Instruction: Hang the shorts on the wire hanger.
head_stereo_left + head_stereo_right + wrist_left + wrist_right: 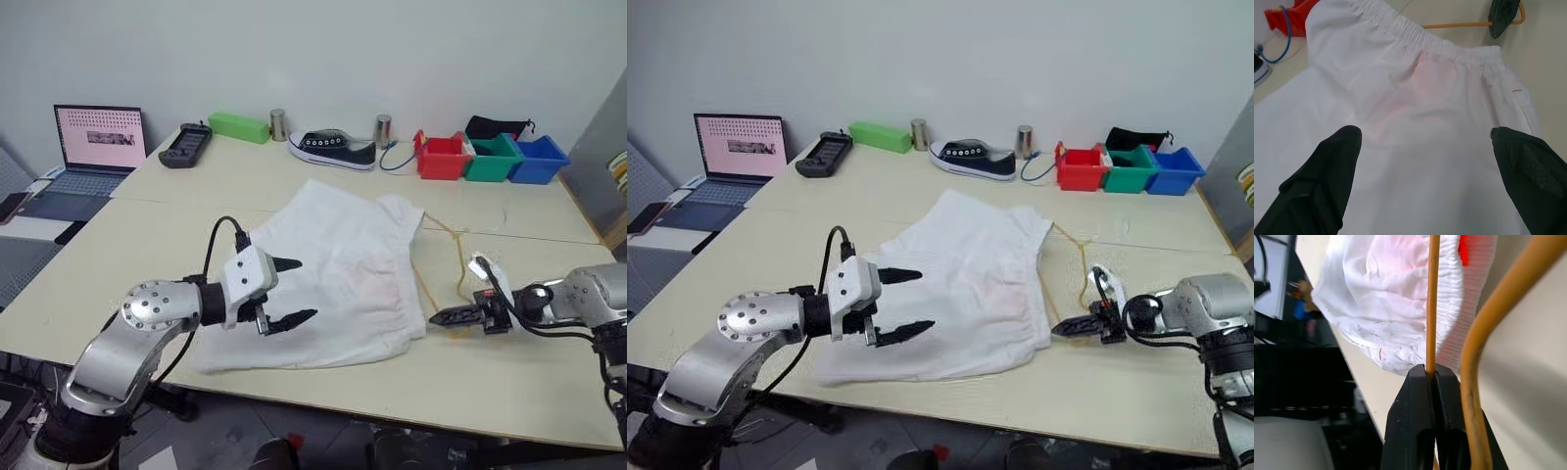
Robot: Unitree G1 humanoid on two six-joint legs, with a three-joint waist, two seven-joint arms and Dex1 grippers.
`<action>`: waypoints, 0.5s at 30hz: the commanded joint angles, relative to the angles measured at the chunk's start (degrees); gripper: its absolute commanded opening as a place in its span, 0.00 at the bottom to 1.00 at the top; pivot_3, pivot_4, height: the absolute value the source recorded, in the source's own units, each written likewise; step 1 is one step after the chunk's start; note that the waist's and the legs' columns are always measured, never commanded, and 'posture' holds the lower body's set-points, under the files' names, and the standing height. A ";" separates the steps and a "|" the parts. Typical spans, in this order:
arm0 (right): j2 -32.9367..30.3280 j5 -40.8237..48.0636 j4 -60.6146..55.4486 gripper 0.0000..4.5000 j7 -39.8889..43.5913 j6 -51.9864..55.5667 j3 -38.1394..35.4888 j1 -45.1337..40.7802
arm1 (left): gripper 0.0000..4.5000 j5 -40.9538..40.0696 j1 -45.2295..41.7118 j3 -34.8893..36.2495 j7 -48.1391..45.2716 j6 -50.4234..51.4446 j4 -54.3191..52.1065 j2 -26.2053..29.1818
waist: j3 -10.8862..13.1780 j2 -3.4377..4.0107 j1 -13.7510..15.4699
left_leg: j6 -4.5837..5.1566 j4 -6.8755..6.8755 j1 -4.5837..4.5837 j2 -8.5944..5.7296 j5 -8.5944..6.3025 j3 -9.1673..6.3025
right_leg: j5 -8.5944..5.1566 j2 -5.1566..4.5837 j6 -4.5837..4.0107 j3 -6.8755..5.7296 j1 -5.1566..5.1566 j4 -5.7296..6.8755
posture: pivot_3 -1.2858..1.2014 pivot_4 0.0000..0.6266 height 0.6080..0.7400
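Tabletop: stained shorts, wire hanger in right hand.

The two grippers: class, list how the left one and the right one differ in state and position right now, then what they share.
1. The left gripper has its jaws wide open; the right gripper has its jaws shut.
2. The left gripper holds nothing and hovers over the white shorts; the right gripper pinches the wire hanger beside the shorts' waistband.
Shared: both have two black fingers and point towards the shorts.

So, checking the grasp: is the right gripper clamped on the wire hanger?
Yes, the right gripper is shut on the wire hanger.
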 commanded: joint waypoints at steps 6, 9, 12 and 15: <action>4.45 -26.54 -9.04 0.00 -10.83 -28.41 12.23 -5.75 | 0.99 4.64 -26.92 -0.68 -11.02 -9.01 21.97 5.57 | -0.13 -0.09 -1.80 | -0.11 -0.02 -0.08 -0.02 0.07 -0.05 | 0.06 0.01 0.08 -0.01 -0.01 0.01 | 0.43 0.03 1.00; 5.81 -32.58 -9.19 0.00 -12.33 -32.62 15.13 -6.40 | 0.99 7.13 -31.64 -3.38 -15.30 -13.47 28.57 5.41 | -0.25 0.10 -2.70 | -0.13 -0.07 -0.06 -0.06 0.08 -0.04 | 0.11 -0.06 0.01 0.01 0.02 0.04 | 0.42 0.02 1.00; 8.08 -36.00 -11.06 0.00 -12.90 -31.85 16.08 -8.47 | 0.99 8.79 -36.13 -6.46 -20.30 -16.51 34.79 3.87 | -0.26 0.13 -3.12 | -0.14 -0.14 -0.07 -0.10 0.09 -0.08 | 0.15 -0.11 -0.06 -0.04 0.07 0.10 | 0.42 0.01 1.00; 10.24 -37.84 -12.79 0.00 -13.12 -29.44 15.77 -10.41 | 0.99 9.58 -36.58 -9.60 -26.69 -17.92 36.67 3.55 | -0.26 0.12 -3.73 | -0.20 -0.12 -0.07 -0.10 0.13 -0.13 | 0.14 -0.12 -0.05 0.01 0.05 0.35 | 0.41 0.01 1.00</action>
